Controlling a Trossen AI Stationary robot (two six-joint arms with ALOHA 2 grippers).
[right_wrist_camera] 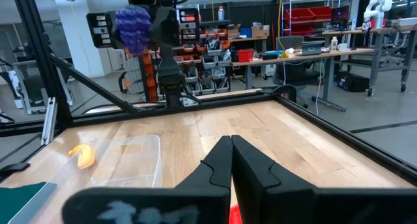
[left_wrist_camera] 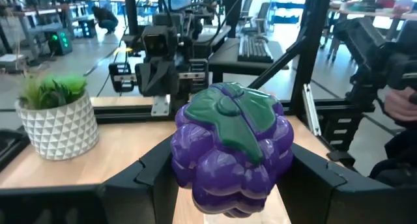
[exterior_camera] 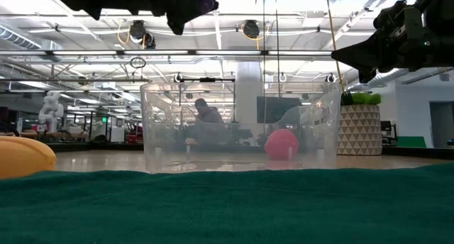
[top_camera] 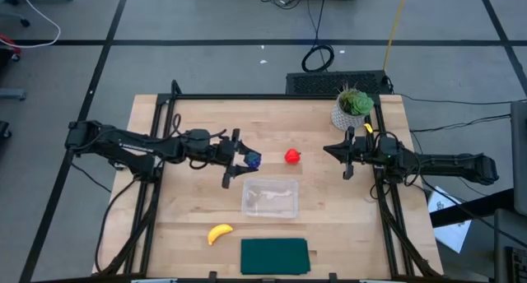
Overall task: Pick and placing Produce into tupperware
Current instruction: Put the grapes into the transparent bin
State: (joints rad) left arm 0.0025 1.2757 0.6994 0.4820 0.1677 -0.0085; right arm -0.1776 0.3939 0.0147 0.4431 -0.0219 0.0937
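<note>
The purple grape cluster [left_wrist_camera: 231,149], topped by a green leaf, hangs in the air in my left gripper [top_camera: 245,161], between the table's middle and the far side of the tupperware [top_camera: 270,197]. This clear, shallow container stands near the table's centre with nothing in it. The red strawberry [top_camera: 292,156] lies on the wood just beyond it. The yellow banana [top_camera: 219,233] lies toward the near edge. My right gripper [top_camera: 347,155] waits shut at the right side, above the table, with nothing in it. My left gripper pinches the grape cluster by its two opposite sides [left_wrist_camera: 179,160] between its two fingers [left_wrist_camera: 146,175]. The fingers lie level and come from the table's left. The cluster sits leaf side up, lifted well clear of the table [right_wrist_camera: 133,21].
A flat dark green cloth [top_camera: 274,256] lies at the near edge, in front of the tupperware. A green plant in a white pot [top_camera: 354,108] stands at the far right corner. A dark frame rail [top_camera: 272,96] runs along the table's far edge.
</note>
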